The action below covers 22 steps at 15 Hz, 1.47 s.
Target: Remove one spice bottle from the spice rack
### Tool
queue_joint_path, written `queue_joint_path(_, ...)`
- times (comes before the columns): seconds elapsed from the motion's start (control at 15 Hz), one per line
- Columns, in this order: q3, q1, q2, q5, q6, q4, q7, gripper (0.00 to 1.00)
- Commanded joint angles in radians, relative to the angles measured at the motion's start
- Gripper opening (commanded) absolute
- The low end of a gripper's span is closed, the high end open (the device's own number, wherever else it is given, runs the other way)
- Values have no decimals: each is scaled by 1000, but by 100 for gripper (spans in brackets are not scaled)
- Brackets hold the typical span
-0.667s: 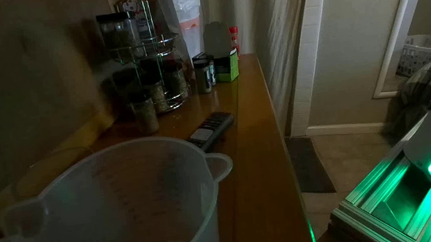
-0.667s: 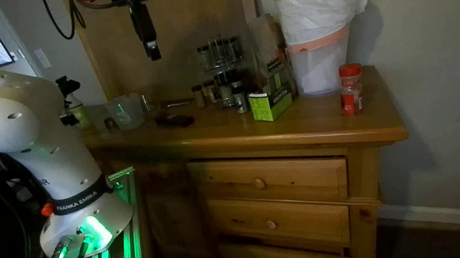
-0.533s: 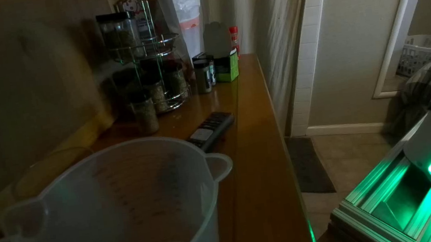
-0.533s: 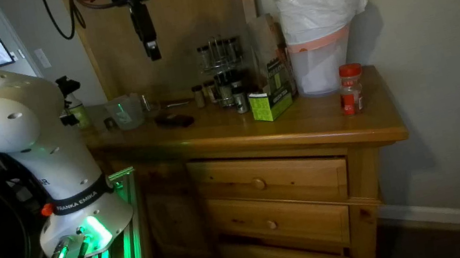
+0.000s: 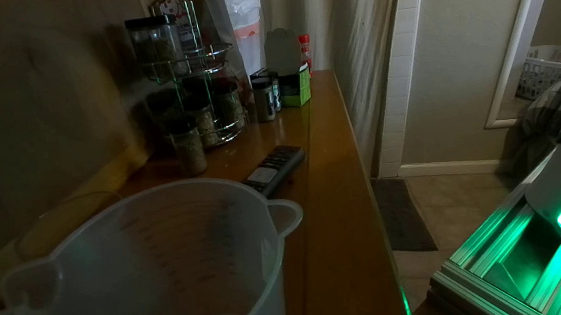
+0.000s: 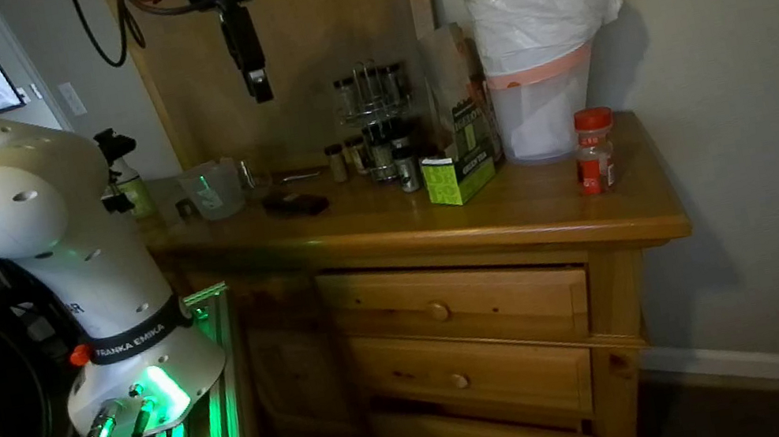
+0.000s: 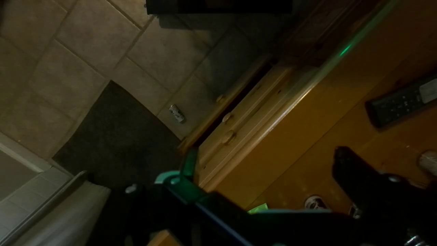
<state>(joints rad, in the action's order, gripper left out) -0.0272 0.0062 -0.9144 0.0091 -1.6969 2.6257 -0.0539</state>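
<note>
The spice rack (image 5: 206,71) is a tiered shiny wire stand with clear, dark-lidded jars on its upper and lower tiers. It also stands near the back of the dresser in an exterior view (image 6: 374,110). A spice bottle (image 5: 189,149) stands beside its base, and another spice bottle (image 6: 408,171) stands on its other side. My gripper (image 6: 260,87) hangs high, apart from the rack, with its fingers pointing down. In the wrist view, its fingers (image 7: 266,155) are wide apart with nothing between them. Parts of jars (image 7: 315,202) show past the fingers; the rack is mostly hidden there.
A translucent pitcher (image 5: 167,276) and a dark remote (image 5: 276,167) share the dresser top (image 6: 375,225) with the rack. A green tea box (image 6: 460,175), a bagged bucket (image 6: 545,103) and a red-capped shaker (image 6: 595,150) stand beyond it. A wall is behind.
</note>
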Motion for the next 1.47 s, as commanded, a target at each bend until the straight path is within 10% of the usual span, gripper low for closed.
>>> queue_joint_path(0.0,-3,22,-24,30,9,3,8,100)
queue_joint_path(0.73,-249,306,-139,325,-16,-71,14,100)
queue_joint_path(1.07,-427,278,23,393,-70,-250,-161,100)
queue_joint_path(1.4,-426,302,31,360,-72,-248,-169,100)
